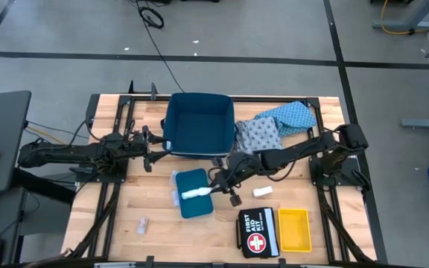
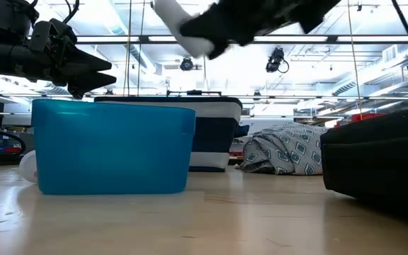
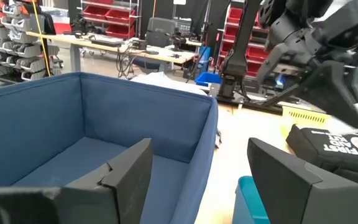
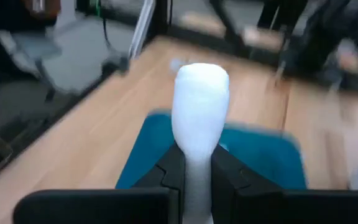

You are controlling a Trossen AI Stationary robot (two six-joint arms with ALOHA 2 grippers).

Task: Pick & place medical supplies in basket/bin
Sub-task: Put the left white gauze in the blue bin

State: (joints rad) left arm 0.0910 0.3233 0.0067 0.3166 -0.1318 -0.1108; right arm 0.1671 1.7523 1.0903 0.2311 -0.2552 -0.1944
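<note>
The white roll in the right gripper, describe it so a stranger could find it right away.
Start at the large dark-blue fabric bin at the table's far middle, then drop to the small teal plastic tray in front of it. Above that tray the right gripper is shut on a white cylindrical roll, the only roll lifted off the table.

From my remote seat this reads as a robotics lab inside a warehouse-like workshop. My wooden table [image 1: 125, 216] stands on a bare grey concrete floor [image 1: 259, 30] marked with dark lines, cables [image 1: 152, 16] trailing across it. Past the table I see red parts-bin racks [image 3: 107, 12], long workbenches [image 3: 98, 45] loaded with gear, and open ceiling trusses [image 2: 211, 42] hung with lights.
</note>
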